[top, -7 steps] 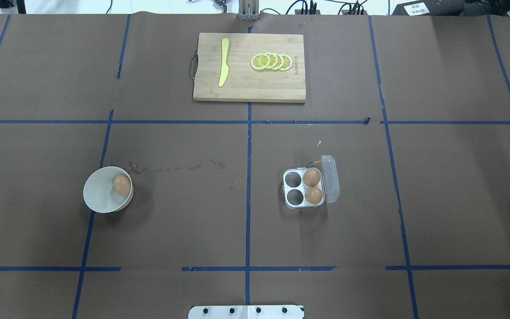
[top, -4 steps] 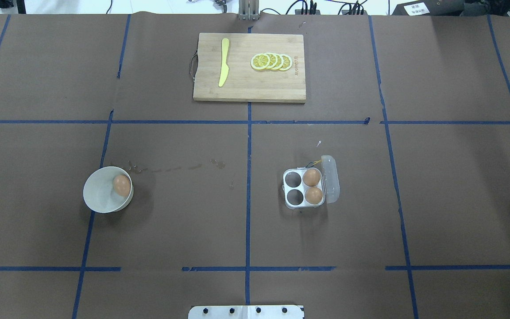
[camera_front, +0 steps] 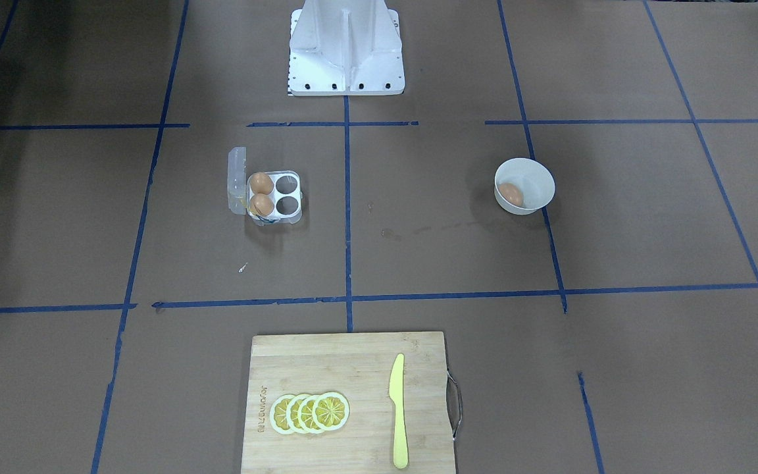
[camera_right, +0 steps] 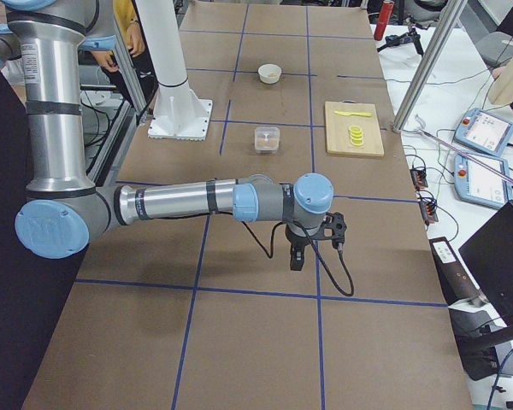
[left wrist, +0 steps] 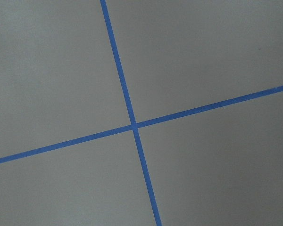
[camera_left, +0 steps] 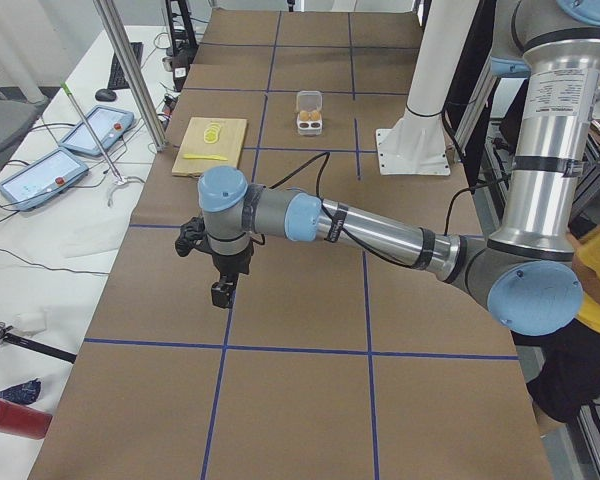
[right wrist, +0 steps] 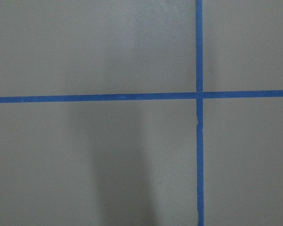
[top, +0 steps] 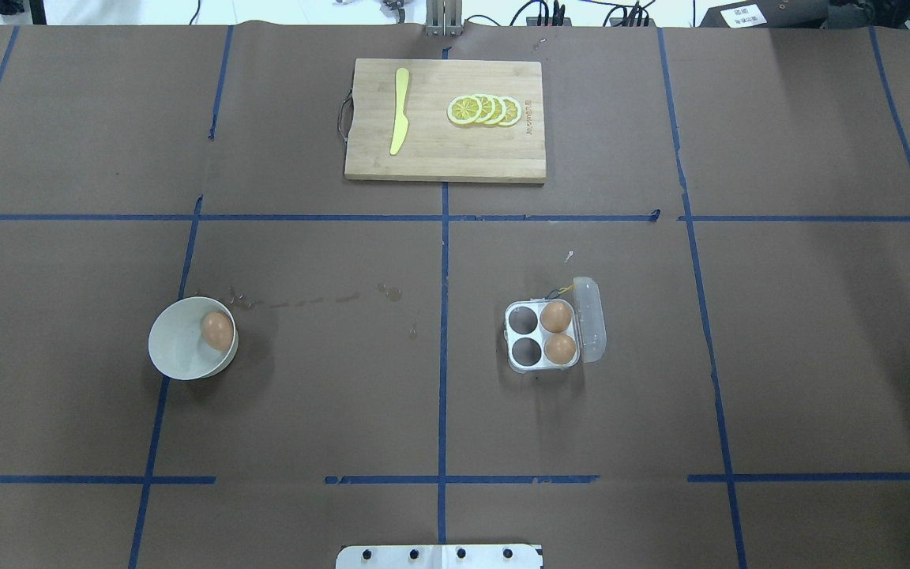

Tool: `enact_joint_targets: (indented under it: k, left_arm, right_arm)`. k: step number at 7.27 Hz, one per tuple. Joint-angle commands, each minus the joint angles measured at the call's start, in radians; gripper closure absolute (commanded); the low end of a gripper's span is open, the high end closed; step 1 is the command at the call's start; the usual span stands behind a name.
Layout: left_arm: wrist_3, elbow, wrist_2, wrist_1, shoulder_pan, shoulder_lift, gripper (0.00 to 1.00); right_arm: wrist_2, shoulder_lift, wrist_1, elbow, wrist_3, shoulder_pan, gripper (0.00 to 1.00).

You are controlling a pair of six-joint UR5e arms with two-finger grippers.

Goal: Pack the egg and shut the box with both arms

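The egg [top: 217, 330] is tan-brown and lies in a round white bowl [top: 173, 348] on the table's left half; it also shows in the front view [camera_front: 510, 193]. The box [top: 524, 333] is a clear four-cell carton right of centre, and its lid [top: 591, 320] is open to the right. Two eggs [top: 556, 316] fill its right cells and the left cells are empty. My left gripper [camera_left: 221, 293] and right gripper [camera_right: 297, 259] hang over bare table at opposite ends, far from both. They show only in the side views, and both are open.
A wooden cutting board [top: 455, 154] with a yellow knife [top: 400, 118] and lemon slices [top: 484, 110] lies at the far middle. The white robot base [camera_front: 346, 52] stands at the near edge. Blue tape lines cross the brown table cover.
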Motion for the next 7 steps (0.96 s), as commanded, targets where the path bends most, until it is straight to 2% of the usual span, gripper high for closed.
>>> enact_joint_targets:
  k: [1, 2, 3, 4, 7]
  left_arm:
    - [-0.208, -0.067, -0.125, -0.067, 0.117, -0.007, 0.00]
    - [-0.424, -0.131, -0.112, -0.082, 0.241, -0.009, 0.00]
    - [-0.588, -0.141, -0.122, -0.178, 0.292, -0.006, 0.00]
    - [-0.812, -0.135, -0.142, -0.249, 0.358, -0.004, 0.00]
    - [-1.225, -0.097, -0.139, -0.501, 0.568, -0.005, 0.00]
  right_arm:
    - [0.006, -0.009, 0.101, -0.001, 0.006, -0.033, 0.00]
    - [0.010, -0.012, 0.108, 0.003, 0.009, -0.056, 0.00]
    - [0.010, -0.012, 0.112, 0.006, 0.006, -0.067, 0.00]
    - [0.019, -0.010, 0.111, 0.007, 0.006, -0.069, 0.00]
    - [0.026, -0.006, 0.112, 0.007, 0.008, -0.070, 0.00]
